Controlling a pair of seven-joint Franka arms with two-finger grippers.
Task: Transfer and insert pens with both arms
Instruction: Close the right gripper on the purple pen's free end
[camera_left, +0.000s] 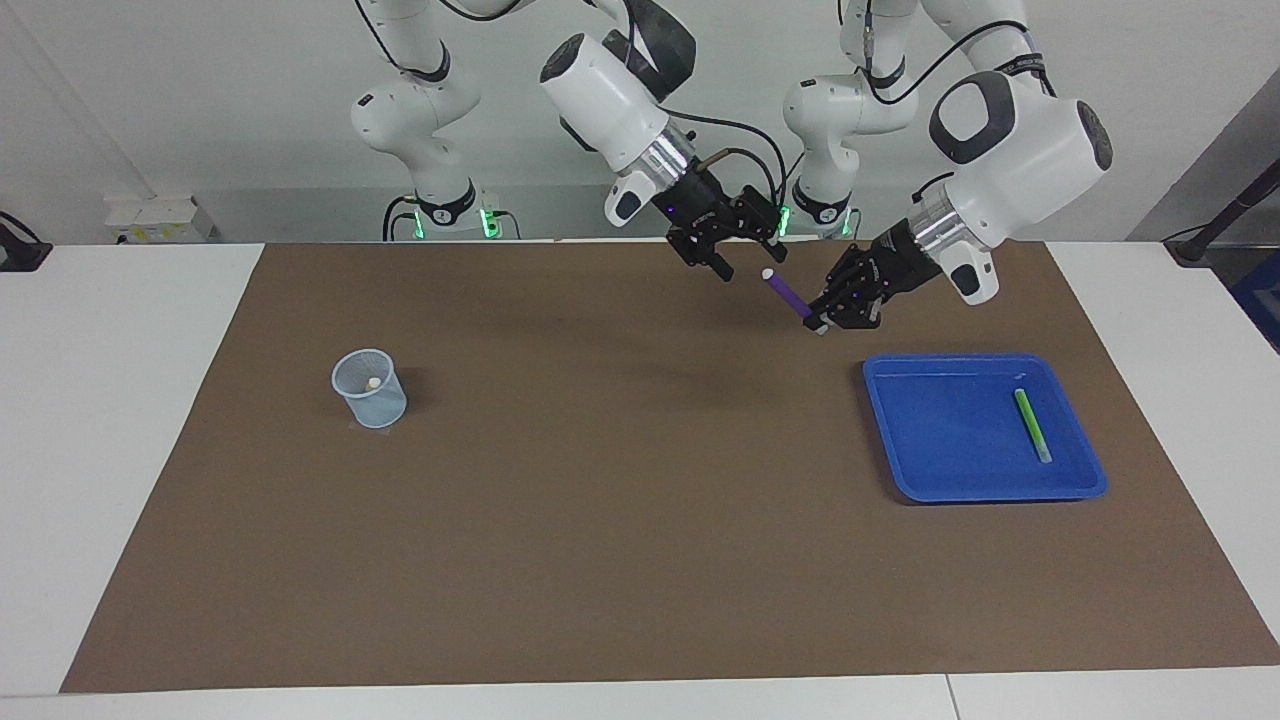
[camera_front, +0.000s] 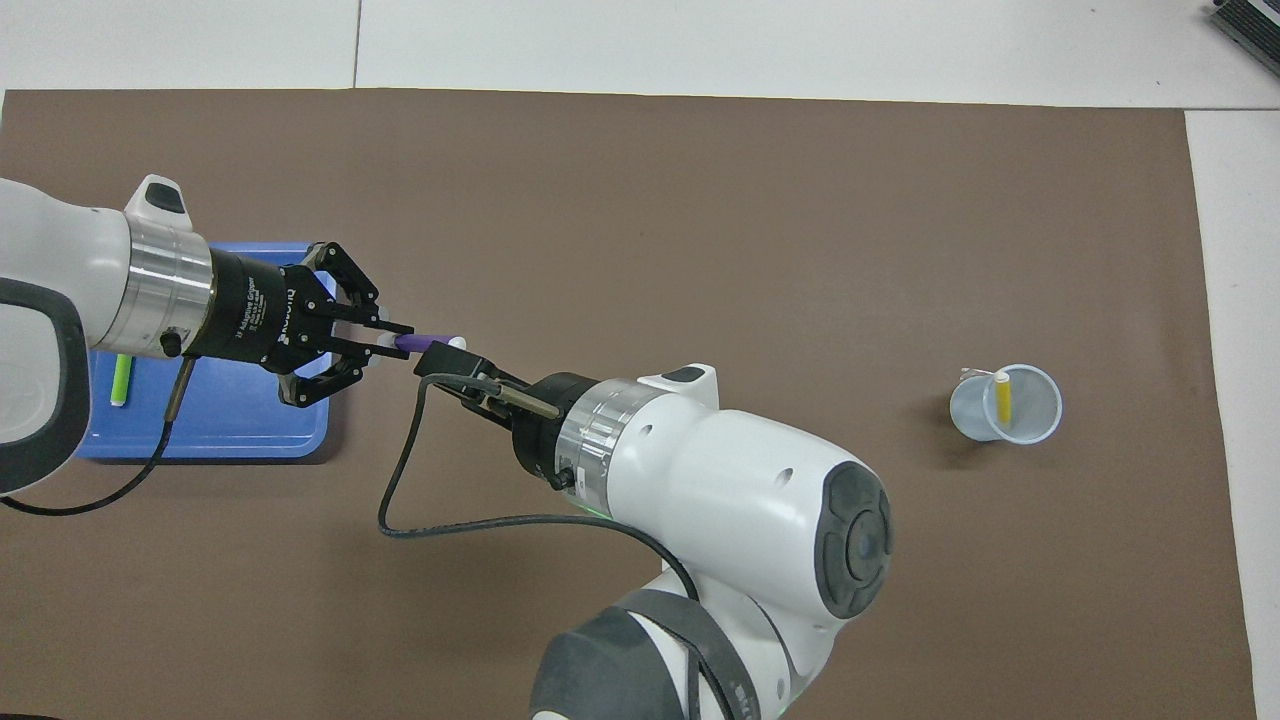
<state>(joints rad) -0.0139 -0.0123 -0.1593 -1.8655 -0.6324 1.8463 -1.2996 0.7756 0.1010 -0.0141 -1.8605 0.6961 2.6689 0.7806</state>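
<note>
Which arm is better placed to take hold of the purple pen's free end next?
Right. The right gripper hangs open at the purple pen's white tip, while the left gripper is shut on its other end.

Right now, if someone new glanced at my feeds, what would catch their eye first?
Two arms meeting in mid-air: the left gripper, shut on the purple pen, offers its pale end to the open right gripper. Next, the blue tray holding the green pen, and the cup holding the yellow pen.
</note>
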